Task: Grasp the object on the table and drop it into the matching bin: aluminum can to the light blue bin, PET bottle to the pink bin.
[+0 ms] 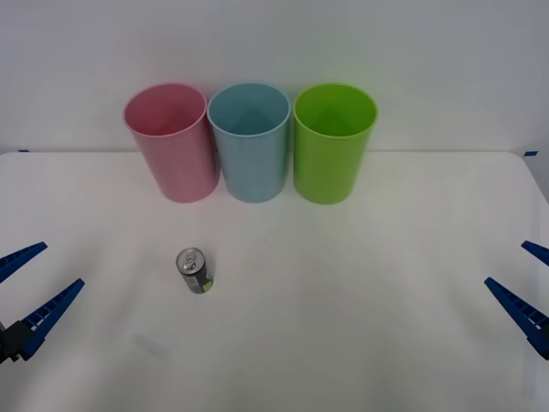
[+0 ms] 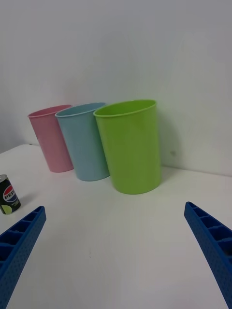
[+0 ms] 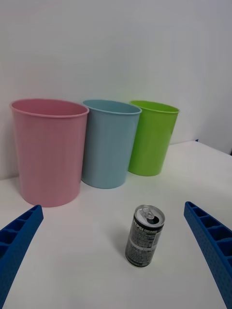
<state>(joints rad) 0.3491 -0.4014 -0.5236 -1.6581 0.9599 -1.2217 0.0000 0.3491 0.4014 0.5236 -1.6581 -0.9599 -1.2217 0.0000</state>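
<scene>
Left gripper (image 1: pixel 26 296) and right gripper (image 1: pixel 527 292) spread apart, high at table edges; aluminum can (image 1: pixel 195 270) upright, tab up.

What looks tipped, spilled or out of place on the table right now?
Nothing stands out. The aluminum can stands upright, apart from the bins. The pink bin, light blue bin and lime green bin stand upright in a row.

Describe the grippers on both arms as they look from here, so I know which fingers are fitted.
Both carry the blue fingers. The left gripper has two long, tapering blue plastic fingers with ribbed edges and finely dotted faces, joined to a dark mount at the front view's lower left corner. The right gripper has the same blue, ribbed, wedge-shaped fingers. No cables or markings are visible.
</scene>
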